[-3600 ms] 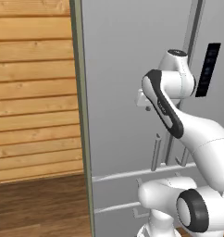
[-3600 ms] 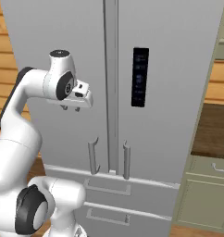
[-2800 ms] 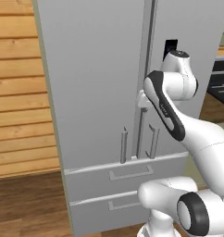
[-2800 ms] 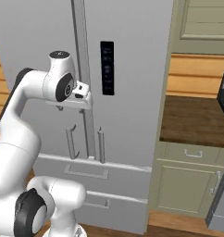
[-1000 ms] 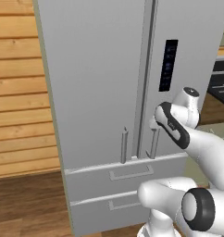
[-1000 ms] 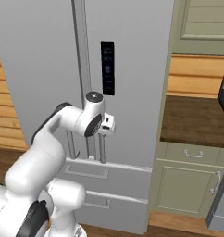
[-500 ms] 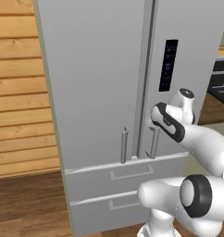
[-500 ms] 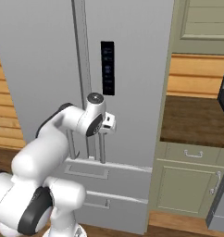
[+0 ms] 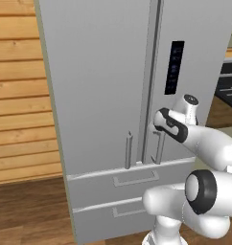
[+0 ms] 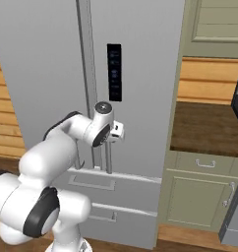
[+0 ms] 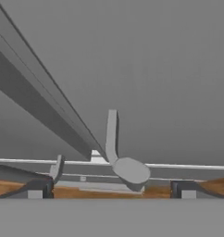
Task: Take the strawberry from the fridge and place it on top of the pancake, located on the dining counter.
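The fridge [image 9: 98, 86] stands right in front of me, tall and light grey, with both doors shut. The strawberry is hidden behind those doors. The pancake and the dining counter are out of view. My gripper [image 10: 119, 134] is open and held level with the upper end of the right door's bar handle [image 10: 109, 158], very close to the door. In the hand view that handle [image 11: 112, 134] rises in the middle, between my widely spread fingertips [image 11: 40, 189]. The left door's handle [image 11: 56, 166] sits off to the side. Nothing is between the jaws' pads.
Two bottom drawers [image 9: 132, 179] lie under the doors, and a dark control panel [image 9: 174, 67] is on the right door. A wood-panelled wall [image 9: 17, 95] borders the fridge on the left. A green cabinet [image 10: 204, 197] with a brown top stands to the right.
The base drove sideways along the fridge, then stood still. The arm came down from head height to the handles' level and edged closer to the right door. The gripper stayed open.
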